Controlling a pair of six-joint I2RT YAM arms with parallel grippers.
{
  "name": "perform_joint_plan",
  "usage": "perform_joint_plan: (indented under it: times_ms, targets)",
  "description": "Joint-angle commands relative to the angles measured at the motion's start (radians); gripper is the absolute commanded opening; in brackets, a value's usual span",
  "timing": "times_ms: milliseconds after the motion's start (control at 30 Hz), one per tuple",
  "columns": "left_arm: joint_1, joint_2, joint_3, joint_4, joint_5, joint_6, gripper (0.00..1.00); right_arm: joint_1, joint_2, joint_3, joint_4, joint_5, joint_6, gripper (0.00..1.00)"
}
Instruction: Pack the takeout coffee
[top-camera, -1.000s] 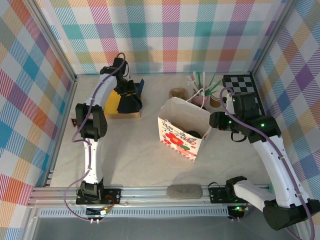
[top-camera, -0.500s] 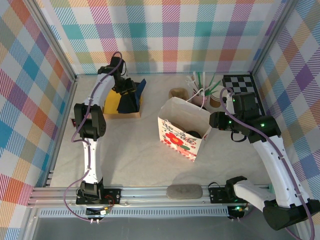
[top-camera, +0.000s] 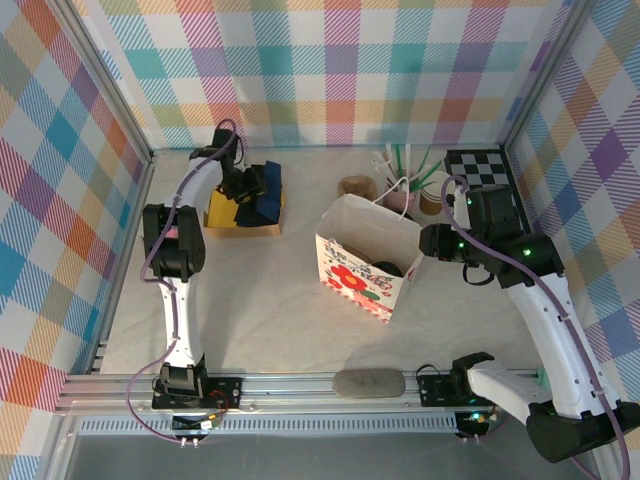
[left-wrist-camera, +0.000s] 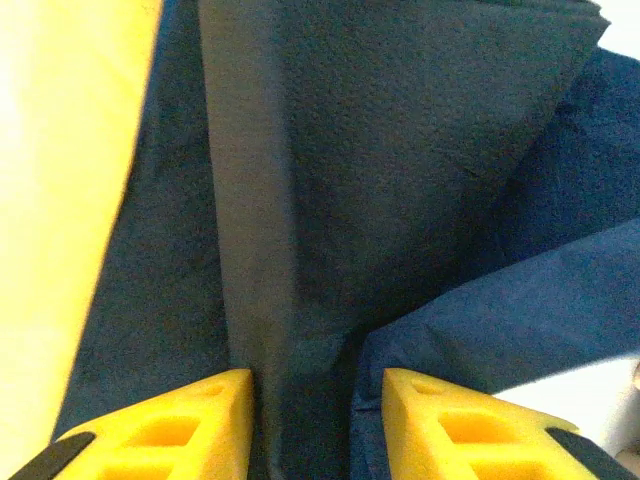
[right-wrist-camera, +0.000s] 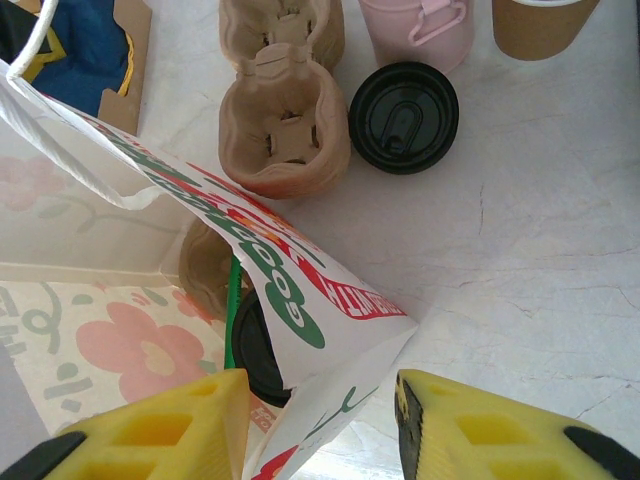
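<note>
Two claws are busy with separate jobs. The left gripper (left-wrist-camera: 318, 395) is down in the napkin box (top-camera: 228, 216) at the far left. Its yellow jaws stand apart astride an upright fold of navy napkin (left-wrist-camera: 400, 150), most likely to fetch one for the order. The right gripper (right-wrist-camera: 320, 400) straddles the right-hand rim of the flowered paper bag (top-camera: 352, 280) mid-table, jaws apart with the paper wall between them. That placing reads as steadying the mouth for loading. Whether either claw truly pinches what lies between its jaws I cannot tell from these close views.

The takeout coffee (right-wrist-camera: 205, 272) is already inside the bag, beside a green straw (right-wrist-camera: 232, 300). It looks upright rather than tipped over. Its black lid (right-wrist-camera: 255, 350) faces upward, and the brown beside it is the empty hole of the pulp carrier it stands in.
</note>
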Motion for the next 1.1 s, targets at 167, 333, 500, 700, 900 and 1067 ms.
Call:
perform_joint_plan:
  times_ms: [167,333,500,700,900,1067]
  targets:
    - [0.012,-0.092,-0.042,0.071,0.047,-0.015,0.15,-0.004,-0.016,0.009,0.004,-0.008,0.01,0.43]
    - [0.014,-0.123,-0.083,0.125,0.076,-0.029,0.06,-0.003,-0.016,0.011,0.004,-0.008,0.011,0.43]
    - [0.014,-0.125,-0.09,0.137,0.096,-0.032,0.04,-0.004,-0.016,0.008,0.007,-0.009,0.013,0.43]
    - [0.008,-0.115,-0.081,0.121,0.125,-0.022,0.16,-0.005,-0.016,0.002,0.009,-0.009,0.012,0.43]
    - [-0.018,-0.09,-0.043,0.066,0.081,0.013,0.34,-0.004,-0.016,-0.001,0.013,-0.009,0.01,0.43]
    - [-0.029,-0.078,-0.034,0.055,0.063,0.017,0.32,-0.003,-0.019,0.0,0.011,-0.007,0.008,0.43]
